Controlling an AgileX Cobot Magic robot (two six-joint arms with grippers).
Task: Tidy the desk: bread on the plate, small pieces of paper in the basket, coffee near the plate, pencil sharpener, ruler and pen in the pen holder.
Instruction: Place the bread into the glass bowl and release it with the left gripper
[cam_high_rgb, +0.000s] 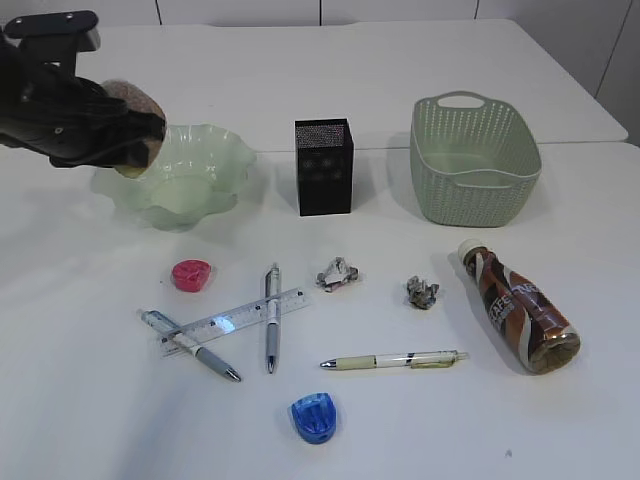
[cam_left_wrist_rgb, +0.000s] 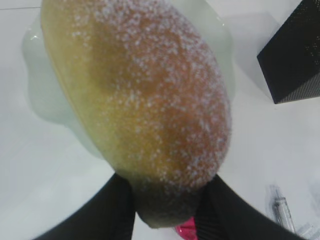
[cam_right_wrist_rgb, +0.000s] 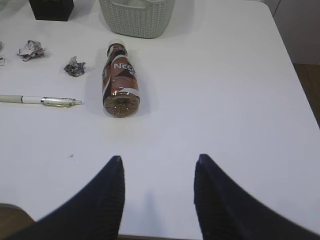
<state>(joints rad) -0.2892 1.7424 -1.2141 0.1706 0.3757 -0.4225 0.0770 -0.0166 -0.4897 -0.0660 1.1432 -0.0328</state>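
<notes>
Closest to you on the plain white worktop (cam_high_rgb: 560, 420) is a blue plastic pencil sharpener (cam_high_rgb: 314, 417), and just behind it lies a cream pen with a clear barrel (cam_high_rgb: 395, 360). Left of that you've got a short clear plastic ruler (cam_high_rgb: 233, 321) lying across a grey pen (cam_high_rgb: 271, 317) and a second grey pen with a blue-tinted barrel (cam_high_rgb: 190, 345), with a pink plastic pencil sharpener (cam_high_rgb: 191, 274) a bit further back. The two small crumpled grey-white paper balls (cam_high_rgb: 337, 273) (cam_high_rgb: 421, 292) sit near the middle, apart from each other, and the brown Nescafe bottle with the white cap (cam_high_rgb: 517, 305) is lying on its side to the right. Your right claw (cam_right_wrist_rgb: 157, 195) hangs over bare worktop near the front edge, spread apart with nothing between its fingers. Further back stand the black metal-mesh square pen holder (cam_high_rgb: 323, 166) and the pale green woven-pattern plastic basket (cam_high_rgb: 473, 157). At back left, your left claw (cam_left_wrist_rgb: 165, 210) is pinching the oval golden-brown sugar-speckled bun (cam_left_wrist_rgb: 145, 100) by one end, holding it over the rim of the pale green translucent dish with the wavy ruffled rim (cam_high_rgb: 200, 180).
</notes>
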